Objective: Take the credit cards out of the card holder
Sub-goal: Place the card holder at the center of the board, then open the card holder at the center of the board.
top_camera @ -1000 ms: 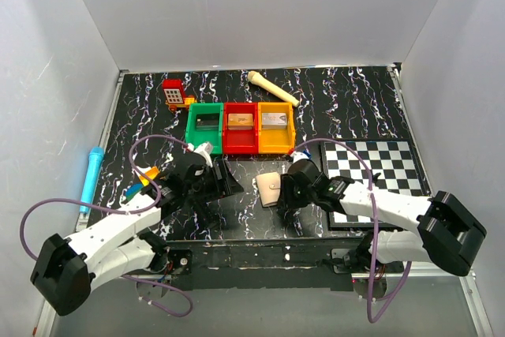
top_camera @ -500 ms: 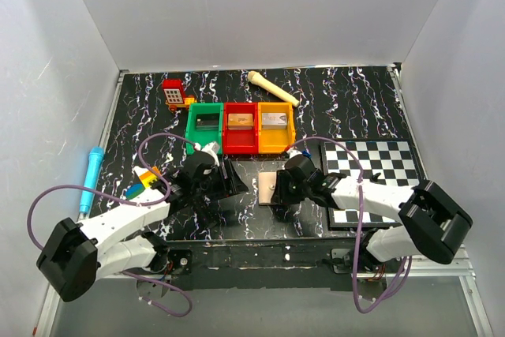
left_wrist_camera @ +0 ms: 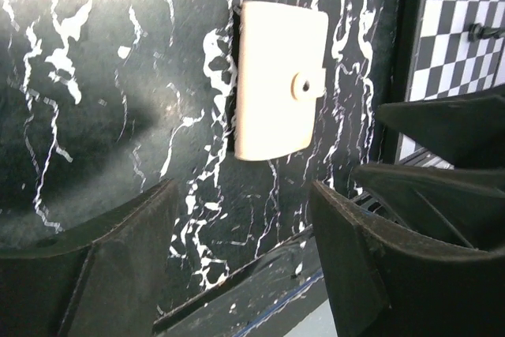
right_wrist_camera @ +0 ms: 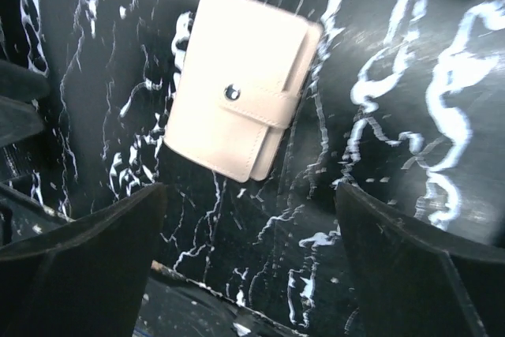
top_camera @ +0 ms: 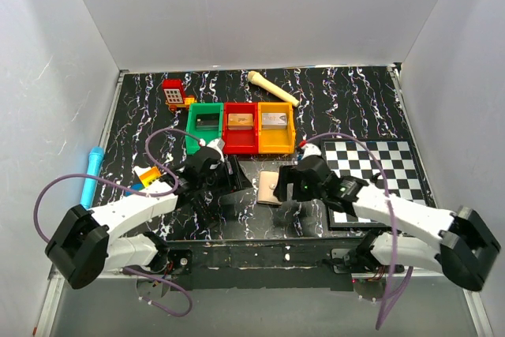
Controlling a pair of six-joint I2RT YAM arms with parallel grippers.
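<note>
Two grippers: left gripper [top_camera: 235, 181] and right gripper [top_camera: 290, 187] both stand with jaws apart and nothing between them, facing each other across the card holder.
Card holder: the card holder [top_camera: 272, 188] lies flat on the table [top_camera: 347, 100], folded shut with its strap snapped down. It sits just ahead of both sets of fingertips and touches neither.
Left hand: released and empty, with the holder beyond its fingertips and slightly toward its right finger.
Right hand: spread wide and empty, with the holder centred ahead of the gap between its fingers.
Why so placed: the snap faces up and the holder lies within reach of both hands, probably so one can pin it while the other lifts the strap. No card shows yet, so the task looks barely begun.
Change from earlier: a second ago the right jaws were narrower and right against the holder, which looked tilted. Now they have sprung wide and drawn back a little, and the holder rests flat. The left gripper has moved nearer.
</note>
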